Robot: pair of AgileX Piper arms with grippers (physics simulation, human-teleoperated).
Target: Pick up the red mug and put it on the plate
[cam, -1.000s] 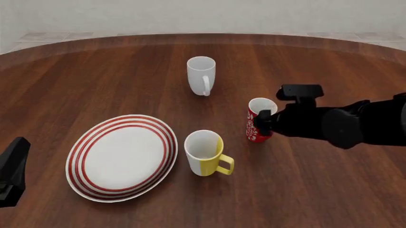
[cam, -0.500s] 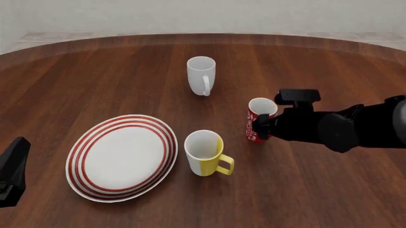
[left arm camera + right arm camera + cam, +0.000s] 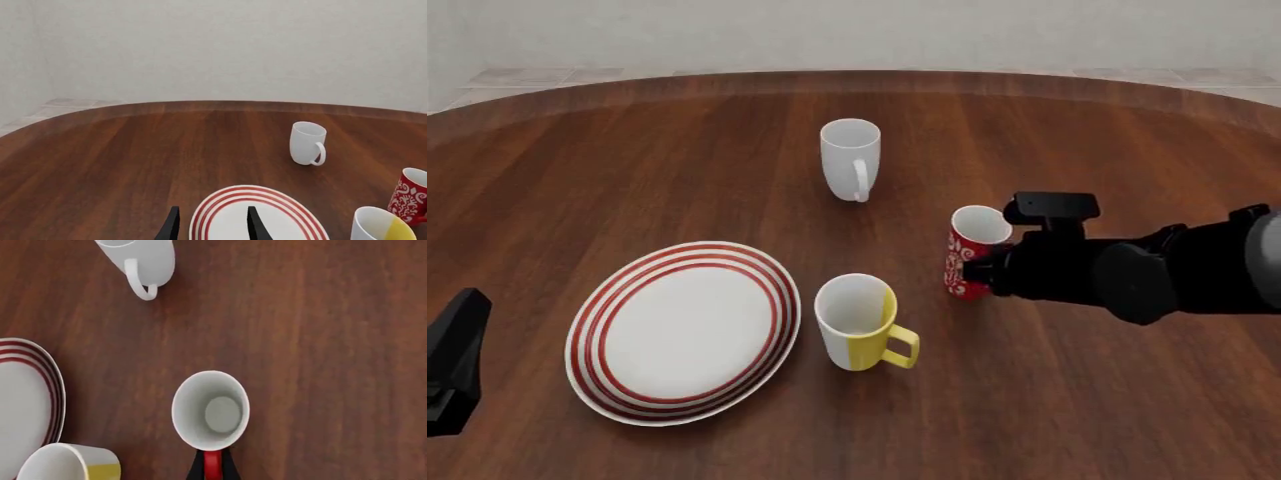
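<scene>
Between the plate (image 3: 641, 300) and the red mug (image 3: 968, 262), handle pinched by right fingers (image 3: 198, 467), stands a yellow-and-white mug (image 3: 857, 322).

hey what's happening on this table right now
The right gripper has closed on the handle of the red mug, which stands upright on the table, apparently not yet lifted. The plate lies bare to the left, past a yellow-and-white mug. A white mug stands farther back. The left gripper hangs open, idle.
</scene>
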